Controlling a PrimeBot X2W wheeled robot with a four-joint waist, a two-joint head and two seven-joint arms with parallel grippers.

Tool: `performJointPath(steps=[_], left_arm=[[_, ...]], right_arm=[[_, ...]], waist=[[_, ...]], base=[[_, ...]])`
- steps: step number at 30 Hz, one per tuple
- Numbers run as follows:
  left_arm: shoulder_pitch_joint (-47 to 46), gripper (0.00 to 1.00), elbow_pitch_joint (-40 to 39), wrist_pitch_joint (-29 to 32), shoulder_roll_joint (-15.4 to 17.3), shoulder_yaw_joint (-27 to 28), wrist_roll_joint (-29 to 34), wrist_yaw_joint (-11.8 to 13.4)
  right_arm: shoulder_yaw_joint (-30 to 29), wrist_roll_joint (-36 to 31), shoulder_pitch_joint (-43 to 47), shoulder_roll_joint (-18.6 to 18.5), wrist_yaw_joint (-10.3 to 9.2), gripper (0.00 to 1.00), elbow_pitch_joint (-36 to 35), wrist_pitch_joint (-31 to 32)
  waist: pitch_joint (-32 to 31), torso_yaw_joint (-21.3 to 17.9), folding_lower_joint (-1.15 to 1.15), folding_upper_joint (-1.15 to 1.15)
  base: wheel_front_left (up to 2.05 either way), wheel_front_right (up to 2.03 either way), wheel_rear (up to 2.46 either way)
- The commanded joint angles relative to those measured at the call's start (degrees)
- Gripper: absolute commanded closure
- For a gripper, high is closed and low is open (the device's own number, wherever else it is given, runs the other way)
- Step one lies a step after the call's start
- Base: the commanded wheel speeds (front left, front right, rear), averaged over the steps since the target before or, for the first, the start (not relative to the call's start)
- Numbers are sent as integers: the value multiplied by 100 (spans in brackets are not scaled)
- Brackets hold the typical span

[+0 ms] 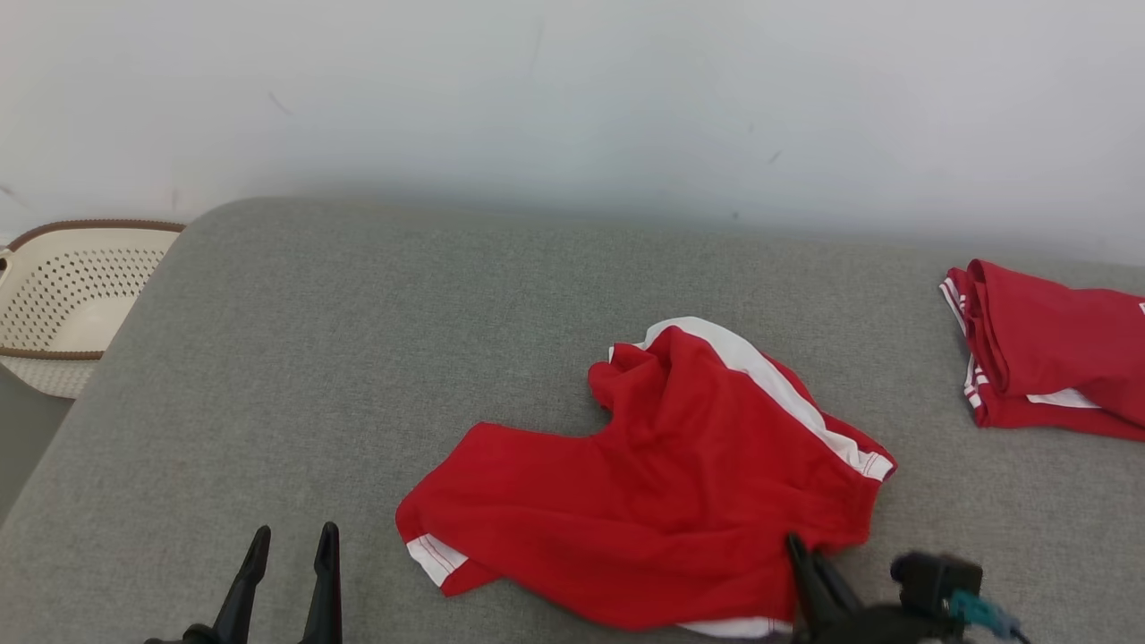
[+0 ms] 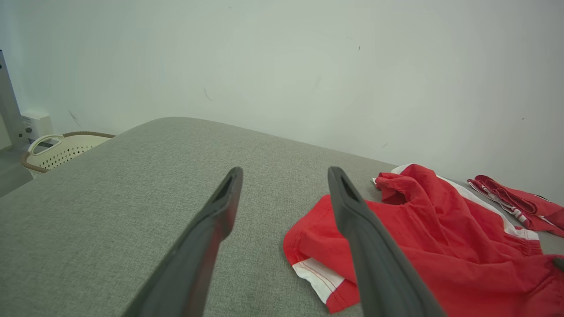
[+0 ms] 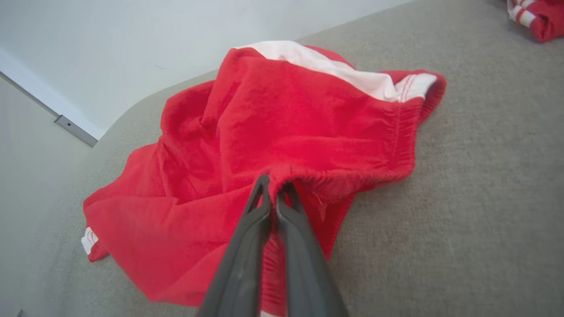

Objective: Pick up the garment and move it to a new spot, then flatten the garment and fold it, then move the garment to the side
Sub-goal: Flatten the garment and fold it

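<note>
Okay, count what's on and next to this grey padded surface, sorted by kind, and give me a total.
Red fabric garments with white trim: 2 (crumpled garment, folded garment)
Cream perforated plastic basket with brown rim: 1
Total: 3

The grey fabric-covered worktop carried a crumpled red garment with white trim near its middle and a second, folded red garment well apart at its right edge.

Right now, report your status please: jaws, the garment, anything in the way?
Right gripper: jaws shut on waistband of red shorts. Left gripper: jaws open, holding nothing. Shorts crumpled on grey surface. Second red garment far right, well apart.
</note>
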Motion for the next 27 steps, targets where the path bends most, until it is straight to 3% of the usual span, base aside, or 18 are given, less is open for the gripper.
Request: performJointPath(steps=[1, 10, 21, 26, 27], left_arm=[[-9, 0, 25, -23, -6, 27, 50, -32], [-189, 0, 79, -23, -32, -22, 25, -100], [-448, 0, 251, -23, -39, -291, -70, -157], [-451, 0, 293, -23, -39, -292, -71, -166], [-423, 0, 310, -23, -41, -282, -69, -165]], right_arm=[[17, -84, -177, -5, 1, 100, 26, -70], [59, -313, -1894, -201, 1, 100, 639, 148], [-460, -562, -3526, -721, 1, 100, 3025, 362], [-322, -489, -3678, -683, 1, 97, 3526, 221], [-283, -462, -3702, -680, 1, 60, 3609, 176]], waist=[[15, 17, 0, 0], [188, 171, 0, 0], [418, 496, 0, 0], [401, 475, 0, 0], [382, 454, 0, 0]], base=[[0, 0, 0], [0, 0, 0], [0, 0, 0], [0, 0, 0], [0, 0, 0]])
